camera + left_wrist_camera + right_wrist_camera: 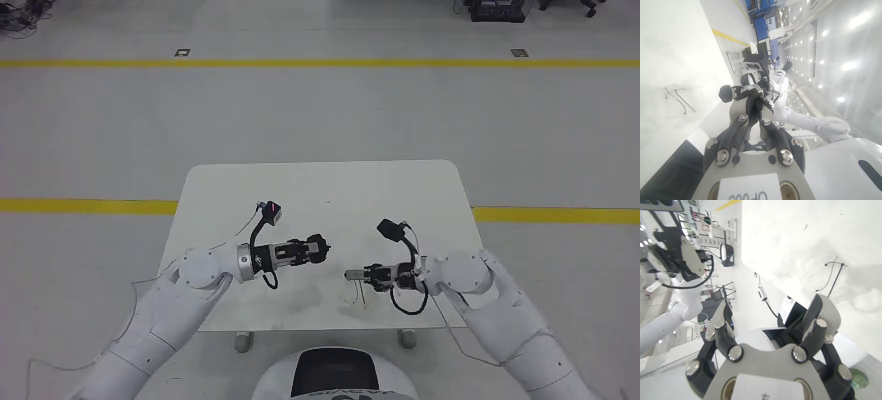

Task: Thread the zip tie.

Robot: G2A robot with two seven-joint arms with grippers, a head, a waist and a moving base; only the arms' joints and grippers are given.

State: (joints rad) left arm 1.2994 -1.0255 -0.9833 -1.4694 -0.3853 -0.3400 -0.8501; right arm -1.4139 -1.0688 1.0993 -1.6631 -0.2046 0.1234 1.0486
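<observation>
Two or three thin black zip ties (834, 275) lie loose on a clear plastic sheet on the white table (320, 190). In the left wrist view the zip ties (678, 98) rest on the tabletop to the left of both grippers. My right gripper (770, 306) hovers above the table's near part, open wide and holding nothing, with the ties a short way past its fingers. My left gripper (753, 98) is raised over the table opposite the right gripper (351, 273). Its fingers are pressed together, with nothing visible between them. In the top view the left gripper (322, 247) points toward the right one, a small gap between them.
The table's near edge runs just below the ties, with the robot's base under it. Grey floor with yellow lines (320, 63) surrounds the table. Racks and equipment stand far back in the room.
</observation>
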